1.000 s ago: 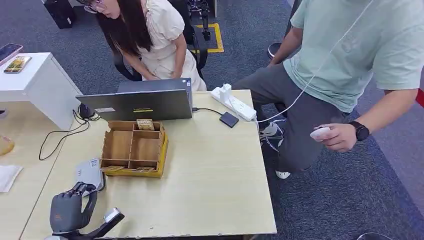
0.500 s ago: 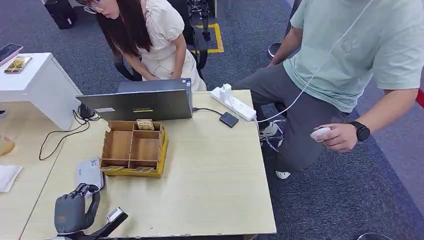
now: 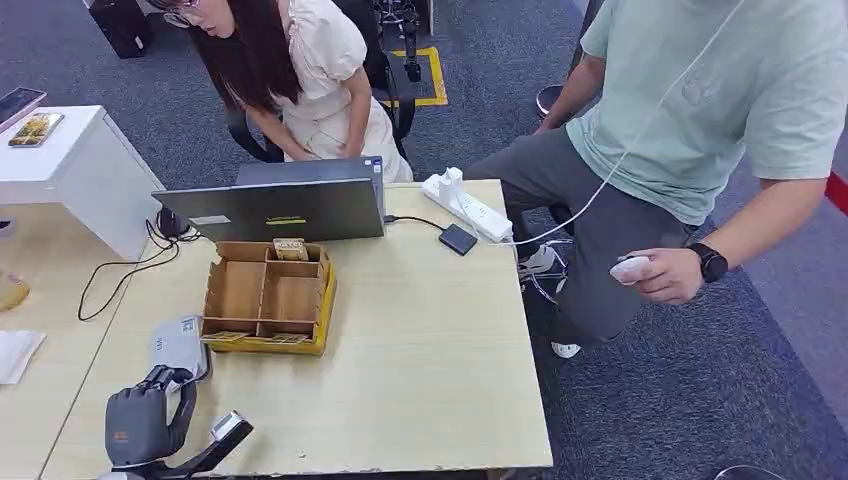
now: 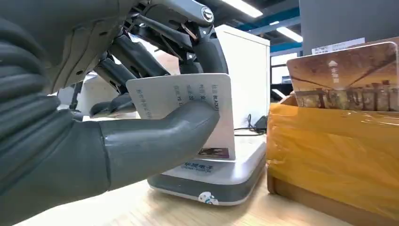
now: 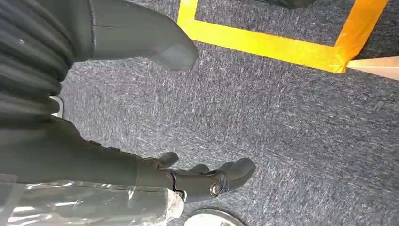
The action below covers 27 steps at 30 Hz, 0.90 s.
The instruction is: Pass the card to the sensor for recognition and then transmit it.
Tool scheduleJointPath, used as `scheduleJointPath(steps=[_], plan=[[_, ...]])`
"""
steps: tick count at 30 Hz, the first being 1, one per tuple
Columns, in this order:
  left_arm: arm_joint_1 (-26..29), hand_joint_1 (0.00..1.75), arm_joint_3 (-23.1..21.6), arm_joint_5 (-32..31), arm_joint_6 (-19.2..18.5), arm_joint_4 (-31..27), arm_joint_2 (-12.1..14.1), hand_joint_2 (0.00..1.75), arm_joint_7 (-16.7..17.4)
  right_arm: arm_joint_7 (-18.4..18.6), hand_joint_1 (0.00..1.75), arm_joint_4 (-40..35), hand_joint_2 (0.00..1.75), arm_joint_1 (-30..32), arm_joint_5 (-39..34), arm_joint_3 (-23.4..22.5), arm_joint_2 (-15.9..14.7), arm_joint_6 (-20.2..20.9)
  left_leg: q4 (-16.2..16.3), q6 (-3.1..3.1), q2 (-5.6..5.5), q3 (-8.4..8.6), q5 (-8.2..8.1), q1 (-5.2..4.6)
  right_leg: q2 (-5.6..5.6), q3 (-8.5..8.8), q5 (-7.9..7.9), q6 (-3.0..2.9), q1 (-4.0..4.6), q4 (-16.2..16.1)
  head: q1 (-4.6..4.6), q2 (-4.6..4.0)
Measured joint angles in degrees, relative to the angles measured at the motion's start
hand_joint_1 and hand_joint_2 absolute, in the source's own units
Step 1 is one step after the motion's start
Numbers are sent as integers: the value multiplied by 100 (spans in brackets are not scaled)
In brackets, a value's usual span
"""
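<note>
step: card-to-sensor, scan under way | left hand [image 4: 94, 141] pinches card [image 4: 188, 106], apparently just above sensor [image 3: 180, 345], bench's 8 o'clock corner | right hand [image 5: 141, 42] hangs slack, empty | next: pass card toward person, 2 o'clock

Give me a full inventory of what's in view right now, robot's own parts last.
card: one, white, pinched by the left robot hand just above the sensor
sensor: one, white and grey, table's near left, beside the tray
tray: one, wooden with a yellow front, table centre-left, cards in it
laptop: one, grey, behind the tray
power strip: one, white, table's far right edge
small box: one, dark, cabled to the laptop
table: one, light wood
people: two, one behind the laptop, one at right holding a white device
left robot hand: grey, by the sensor
right robot hand: dark, hanging over carpet, holding nothing
</note>
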Motion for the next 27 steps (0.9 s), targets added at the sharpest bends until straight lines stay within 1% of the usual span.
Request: scheduleJointPath(steps=[8, 21, 27], plan=[[-18, 175, 44, -122, 0, 11, -7, 175, 0, 0, 0, 0, 175, 0, 13, -4, 13, 2, 0, 0, 0, -1, 0, 0, 0, 0, 0, 0, 0, 0, 0, 0], [-41, 175, 59, -144, 0, 11, -11, 175, -2, 0, 0, 0, 175, -1, 15, -4, 13, 2, 0, 0, 0, 0, 0, 0, 0, 0, 0, 0, 0, 0, 0, 0], [-112, 175, 120, -308, 0, 52, -44, 175, 0, 0, 0, 0, 175, -3, 70, -7, 18, 4, 0, 0, 0, -1, 0, 0, 0, 0, 0, 0, 0, 0, 0, 0]])
